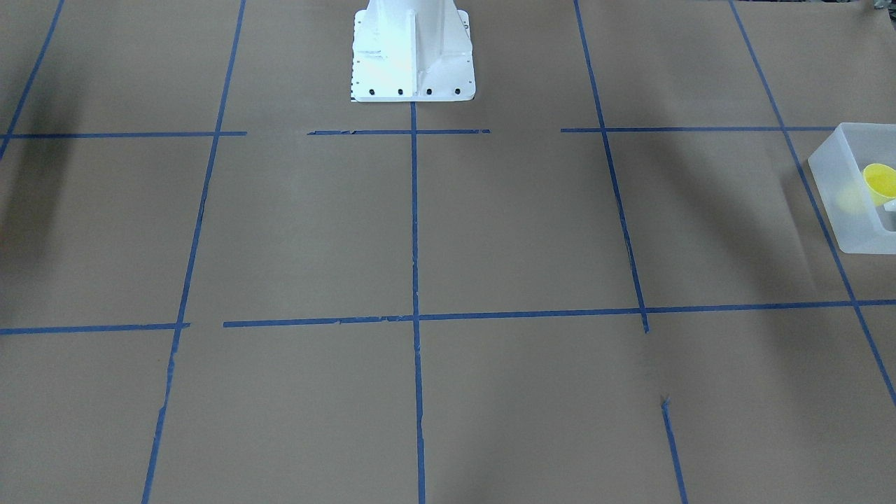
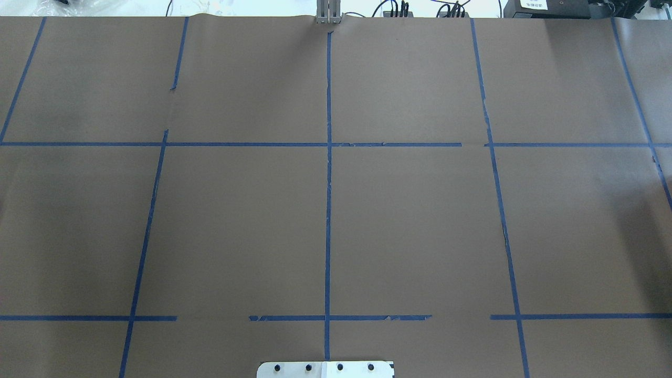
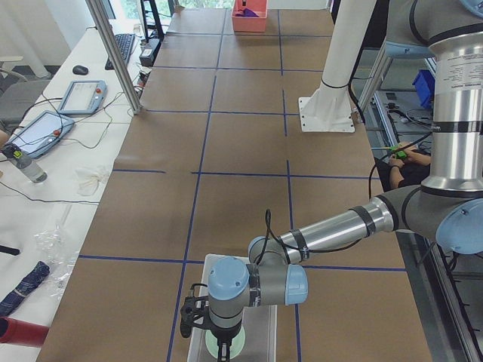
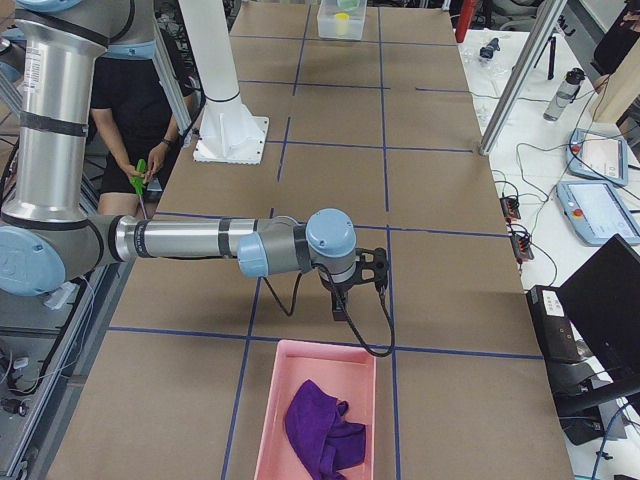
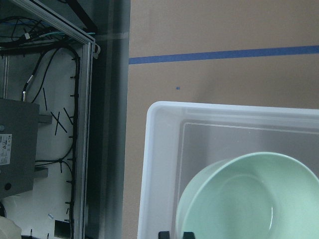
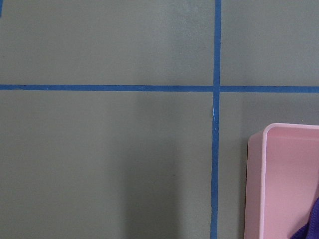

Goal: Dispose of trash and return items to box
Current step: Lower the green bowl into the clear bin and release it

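Note:
The box stands at the table's end on my left side, with the yellow cup inside it. My left gripper hangs over the box, with the rim of a pale green bowl between its fingers. Only two dark tips show at the bottom edge of the left wrist view, but it is slightly open; I cannot tell if it is still moving. My right gripper hovers above bare table at the other end, and its state cannot be told. Trash is out of view.
A pink tray holding a purple cloth sits just beyond my right gripper, and its corner shows in the right wrist view. The robot's white pedestal stands mid-table. A person sits behind the robot. Side benches carry tablets and cables.

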`<state>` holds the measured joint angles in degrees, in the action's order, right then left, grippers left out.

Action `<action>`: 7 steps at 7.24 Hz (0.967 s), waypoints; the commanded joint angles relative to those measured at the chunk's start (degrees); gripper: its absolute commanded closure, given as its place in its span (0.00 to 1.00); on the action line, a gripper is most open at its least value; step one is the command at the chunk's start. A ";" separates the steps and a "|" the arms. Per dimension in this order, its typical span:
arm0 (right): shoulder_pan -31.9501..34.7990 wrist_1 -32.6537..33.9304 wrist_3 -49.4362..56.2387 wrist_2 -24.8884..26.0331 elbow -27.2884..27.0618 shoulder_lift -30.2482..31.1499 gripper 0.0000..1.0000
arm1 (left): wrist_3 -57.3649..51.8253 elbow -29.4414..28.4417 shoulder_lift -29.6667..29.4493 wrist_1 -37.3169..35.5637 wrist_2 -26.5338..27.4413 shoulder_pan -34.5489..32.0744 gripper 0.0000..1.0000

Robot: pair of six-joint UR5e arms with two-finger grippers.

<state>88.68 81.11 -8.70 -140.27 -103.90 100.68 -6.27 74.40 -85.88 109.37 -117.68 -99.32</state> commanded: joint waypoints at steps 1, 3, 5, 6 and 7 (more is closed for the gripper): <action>0.00 0.01 0.00 0.00 -0.16 -0.05 0.00 | 0.03 0.13 0.02 -0.03 -0.09 0.00 0.00; 0.00 0.01 0.00 0.00 -0.16 0.04 0.00 | 0.12 4.92 -0.07 -0.29 -0.53 0.00 0.00; 0.00 0.01 0.00 0.00 -0.16 -0.05 0.00 | 0.03 13.19 -0.77 0.31 -6.28 0.00 0.00; 0.00 0.01 -0.09 -0.09 -0.25 -0.05 0.00 | 0.03 17.31 -0.95 0.75 -8.42 0.09 0.00; 0.00 0.01 -0.09 0.00 -0.25 -0.13 0.00 | 0.20 17.36 -2.87 0.24 -8.35 0.26 0.00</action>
<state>88.68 81.12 -8.76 -140.30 -104.12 100.62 -6.19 89.91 -87.24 109.75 -124.91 -99.20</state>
